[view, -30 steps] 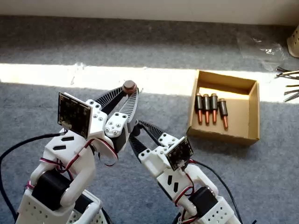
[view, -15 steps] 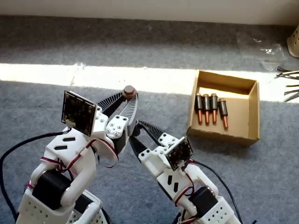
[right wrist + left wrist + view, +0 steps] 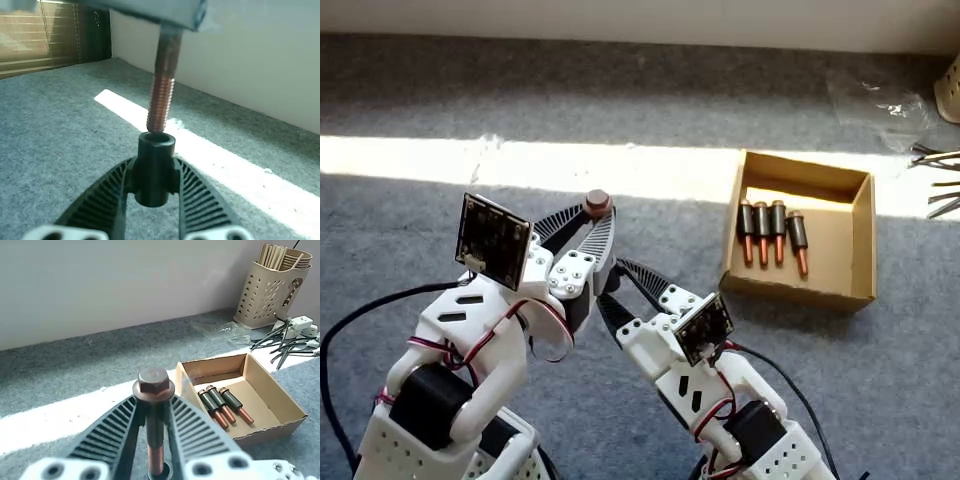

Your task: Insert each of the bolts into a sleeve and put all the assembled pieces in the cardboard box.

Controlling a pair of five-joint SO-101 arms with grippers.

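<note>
Your left gripper (image 3: pixel 154 404) is clenched on a copper bolt (image 3: pixel 154 386), which stands upright with its hex head on top. Your right gripper (image 3: pixel 153 172) grasps a black sleeve (image 3: pixel 154 165) with its open mouth facing up. The two meet at the middle of the grey carpet (image 3: pixel 440 210), left of the box (image 3: pixel 865 245).

Over the last second the left gripper has eased the bolt nearer, down toward the right gripper, in small steps. The right arm has not moved. In the right wrist view the threaded tip now sits right at the sleeve's mouth. It looks lined up with the hole, but you cannot tell whether it has entered.

That suggests the insertion is about to begin. The next move probably calls for a slow, straight push along the sleeve's axis, with the right gripper holding firm. A slight tilt could catch the threads on the rim or knock the sleeve askew.

Four assembled pieces (image 3: pixel 770 232) already lie side by side in the box at the far right. This pair looks like the last visible one, so boxing it may finish the task.
</note>
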